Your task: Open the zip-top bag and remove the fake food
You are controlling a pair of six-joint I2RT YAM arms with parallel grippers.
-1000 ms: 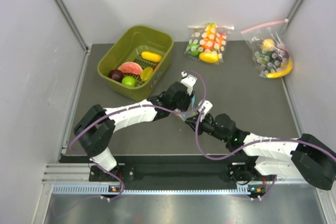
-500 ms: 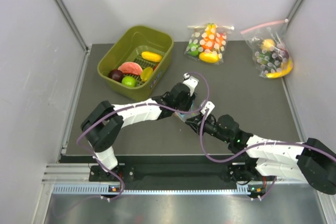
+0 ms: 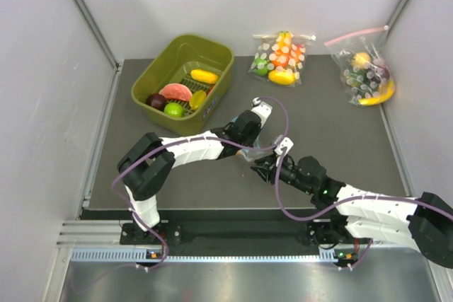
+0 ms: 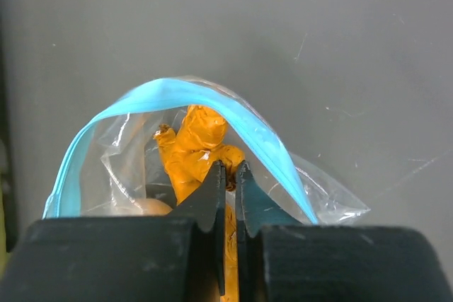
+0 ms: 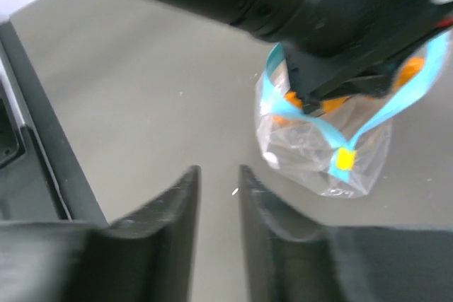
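The zip-top bag lies on the dark table with its light-blue zip strip arched open. My left gripper reaches into the mouth and is shut on an orange carrot-like piece of fake food. A pale round piece lies beside it; no green fruit shows. In the top view the bag sits between my left gripper and my right gripper. In the right wrist view my right gripper is slightly open, empty, and apart from the bag, which has a yellow tab.
An olive bin with yellow, red, purple and green toy pieces stands at the back left. Two white-dotted bags with pink strips lie at the back, one at the middle and one at the right. Grey walls enclose the table.
My left arm has stretched further right over the bag. My right gripper has risen a little, staying near the bag.
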